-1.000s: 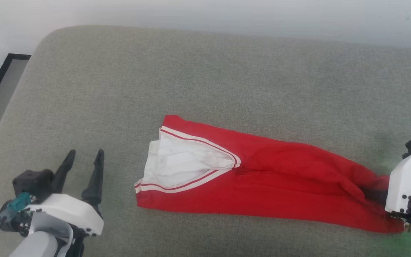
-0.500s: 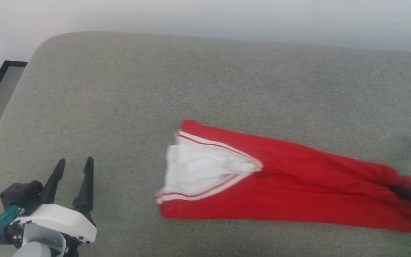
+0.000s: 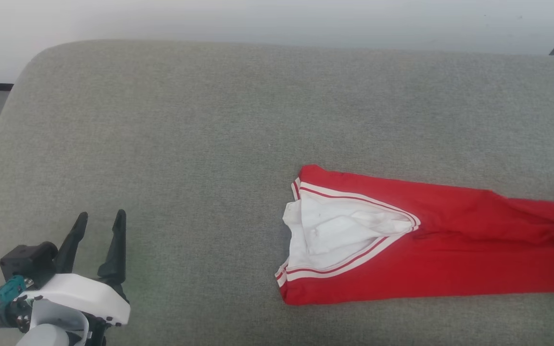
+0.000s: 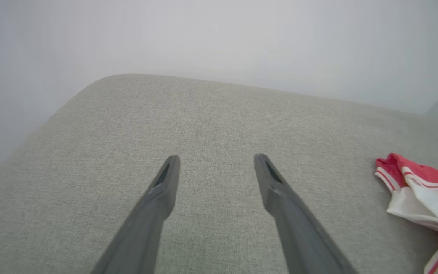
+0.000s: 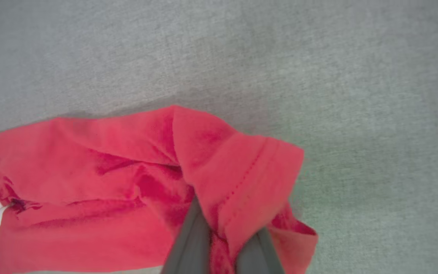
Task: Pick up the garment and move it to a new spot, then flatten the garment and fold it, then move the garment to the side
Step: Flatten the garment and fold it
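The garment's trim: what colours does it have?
The trim of the garment is white with a thin red stripe; clearest in the head view.

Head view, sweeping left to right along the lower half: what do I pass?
left gripper → grey cushion → garment, white-lined open end first, then its red body.
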Tool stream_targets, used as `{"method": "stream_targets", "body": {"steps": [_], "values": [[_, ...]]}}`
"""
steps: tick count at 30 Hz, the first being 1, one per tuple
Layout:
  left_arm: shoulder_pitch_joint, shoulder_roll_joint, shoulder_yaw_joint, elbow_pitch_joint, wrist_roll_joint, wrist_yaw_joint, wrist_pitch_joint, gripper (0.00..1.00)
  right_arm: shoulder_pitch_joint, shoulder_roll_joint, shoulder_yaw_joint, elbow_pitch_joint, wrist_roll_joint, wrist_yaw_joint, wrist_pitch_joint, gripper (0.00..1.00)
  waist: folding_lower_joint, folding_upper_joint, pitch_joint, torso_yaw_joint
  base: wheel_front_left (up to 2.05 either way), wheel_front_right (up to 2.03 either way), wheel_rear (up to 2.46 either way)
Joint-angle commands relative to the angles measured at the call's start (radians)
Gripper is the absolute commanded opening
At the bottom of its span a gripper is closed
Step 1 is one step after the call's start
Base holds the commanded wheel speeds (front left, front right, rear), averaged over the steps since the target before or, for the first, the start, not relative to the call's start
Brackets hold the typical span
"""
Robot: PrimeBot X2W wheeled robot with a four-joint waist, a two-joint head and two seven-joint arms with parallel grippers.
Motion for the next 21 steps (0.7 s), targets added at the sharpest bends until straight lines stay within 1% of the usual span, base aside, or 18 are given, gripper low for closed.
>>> {"method": "stream_targets", "body": {"steps": [1, 3, 8, 12, 16, 17, 21], "values": [[0.000, -0.002, 0.005, -0.003, 0.010, 0.001, -0.006, 1.00, -0.002, 0.008, 0.022, -0.032, 0.012, 0.000, 0.010, 0.00, 0.0000, -0.0001, -0.001, -0.005, 0.00, 0.00, 0.00], [0.005, -0.004, 0.008, -0.007, 0.006, 0.001, -0.006, 1.00, 0.011, 0.026, 0.047, -0.094, 0.043, 0.000, 0.023, 0.00, 0.0000, -0.0001, -0.003, -0.010, 0.00, 0.00, 0.00], [0.011, -0.001, 0.010, -0.017, 0.007, 0.008, -0.006, 1.00, 0.061, 0.091, 0.113, -0.318, 0.114, 0.000, 0.061, 0.00, 0.0000, -0.0001, -0.009, -0.018, 0.00, 0.00, 0.00], [0.004, -0.004, 0.007, -0.025, 0.005, 0.005, -0.004, 1.00, 0.085, 0.141, 0.188, -0.449, 0.131, 0.000, 0.079, 0.00, 0.0000, -0.0001, -0.011, -0.010, 0.00, 0.00, 0.00], [-0.010, -0.011, -0.005, -0.025, 0.007, 0.000, 0.000, 1.00, 0.061, 0.201, 0.268, -0.493, 0.135, 0.000, 0.067, 0.00, 0.0000, -0.0001, -0.014, 0.012, 0.00, 0.00, 0.00], [-0.010, -0.011, -0.005, -0.025, 0.007, 0.000, 0.000, 1.00, 0.061, 0.201, 0.268, -0.493, 0.135, 0.000, 0.067, 0.00, 0.0000, -0.0001, -0.014, 0.012, 0.00, 0.00, 0.00], [-0.032, -0.020, -0.020, -0.020, 0.015, -0.009, 0.005, 1.00, 0.022, 0.246, 0.355, -0.473, 0.123, 0.000, 0.050, 0.00, 0.0000, -0.0001, -0.013, 0.046, 0.00, 0.00, 0.00]]}}
